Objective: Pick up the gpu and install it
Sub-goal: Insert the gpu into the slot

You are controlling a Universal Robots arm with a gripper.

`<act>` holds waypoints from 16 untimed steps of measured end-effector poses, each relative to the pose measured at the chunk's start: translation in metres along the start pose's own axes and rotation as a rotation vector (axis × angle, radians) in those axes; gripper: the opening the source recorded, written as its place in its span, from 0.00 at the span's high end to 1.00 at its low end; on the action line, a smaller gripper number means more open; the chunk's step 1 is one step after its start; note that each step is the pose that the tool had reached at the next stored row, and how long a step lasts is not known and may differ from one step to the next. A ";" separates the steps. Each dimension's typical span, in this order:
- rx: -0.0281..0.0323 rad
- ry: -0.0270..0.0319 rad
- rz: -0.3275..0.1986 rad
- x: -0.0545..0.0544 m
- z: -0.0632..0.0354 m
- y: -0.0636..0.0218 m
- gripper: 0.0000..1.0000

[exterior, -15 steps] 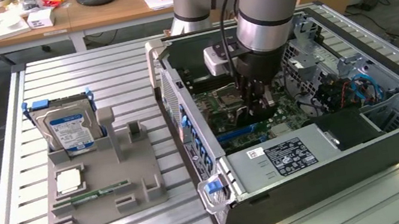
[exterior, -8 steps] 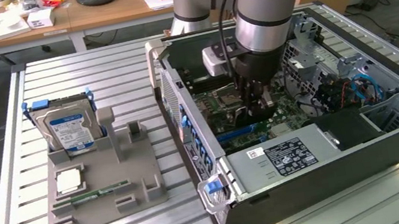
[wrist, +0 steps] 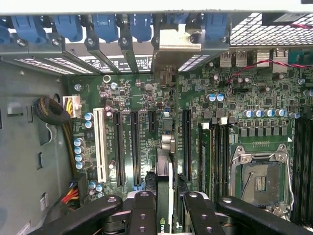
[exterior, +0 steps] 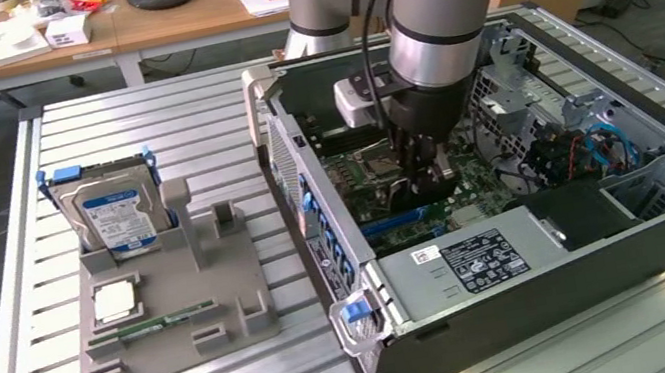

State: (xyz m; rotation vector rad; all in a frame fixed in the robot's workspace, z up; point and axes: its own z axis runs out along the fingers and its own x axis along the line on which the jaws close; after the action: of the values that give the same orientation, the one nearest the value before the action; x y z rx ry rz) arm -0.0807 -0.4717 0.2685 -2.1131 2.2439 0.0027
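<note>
Hand (exterior: pixel 418 172) down inside open pc case (exterior: pixel 568 299), fingers (wrist: pixel 144 205) clamped on the gpu (wrist: pixel 165 161), one each side. The card stands edge-on over the motherboard (wrist: pixel 234 98), between the long black slots, with its grey bracket (wrist: pixel 176 39) up at the row of blue latches; can't tell if it's seated. Empty cpu socket (wrist: pixel 261 178) is near the card. In the exterior view the power supply (exterior: pixel 474 259) is at 5 o'clock of the hand. The grey holder tray (exterior: pixel 170 345) sits on the tabletop (exterior: pixel 158 114) at 9 o'clock of the case, hard drive (exterior: pixel 115 218) upright in it and memory stick (exterior: pixel 153 326) lying flat nearer 8 o'clock
</note>
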 end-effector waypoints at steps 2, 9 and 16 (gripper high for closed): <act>0.0000 0.0000 0.000 0.000 0.0000 0.0005 0.74; 0.0000 0.0000 0.000 0.000 -0.0001 0.0027 0.74; 0.0000 0.0000 0.000 0.000 -0.0002 0.0051 0.74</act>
State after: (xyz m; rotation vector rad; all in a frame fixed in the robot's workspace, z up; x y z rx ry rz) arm -0.0858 -0.4717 0.2685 -2.1130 2.2440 0.0026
